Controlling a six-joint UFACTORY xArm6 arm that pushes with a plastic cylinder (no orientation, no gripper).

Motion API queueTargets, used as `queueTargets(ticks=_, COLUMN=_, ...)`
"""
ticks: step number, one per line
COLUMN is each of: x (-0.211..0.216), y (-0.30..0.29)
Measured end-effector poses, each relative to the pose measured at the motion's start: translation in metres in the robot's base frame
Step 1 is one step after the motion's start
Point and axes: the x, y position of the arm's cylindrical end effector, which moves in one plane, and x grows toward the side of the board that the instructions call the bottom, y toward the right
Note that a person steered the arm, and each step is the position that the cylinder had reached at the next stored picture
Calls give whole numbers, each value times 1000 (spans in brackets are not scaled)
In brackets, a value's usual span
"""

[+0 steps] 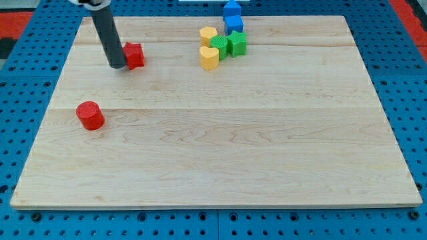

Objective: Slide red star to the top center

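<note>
The red star (135,55) lies on the wooden board (220,147) in the upper left part of the view. My tip (117,65) rests on the board right against the star's left side, touching it. The dark rod rises from there toward the view's top left. A red cylinder (89,115) stands lower down at the view's left, well apart from my tip.
A cluster sits at the top centre: two yellow blocks (209,35) (209,57), a green star (218,45), a green cylinder (237,44), and two blue blocks (234,25) (231,9) by the board's top edge. Blue pegboard surrounds the board.
</note>
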Motion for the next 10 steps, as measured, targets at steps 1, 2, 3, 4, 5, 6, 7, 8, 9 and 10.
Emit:
queueTargets(ticks=1, x=-24, y=4)
queueTargets(ticks=2, x=-45, y=14)
queueTargets(ticks=3, x=-56, y=26)
queueTargets(ticks=4, x=-66, y=36)
queueTargets(ticks=5, x=-68, y=38)
queueTargets(ticks=6, x=-53, y=5)
queueTargets(ticks=7, x=-42, y=11)
queueTargets(ticks=8, x=-41, y=36)
queueTargets(ticks=9, x=-57, y=49)
queueTargets(ticks=10, x=-70, y=69)
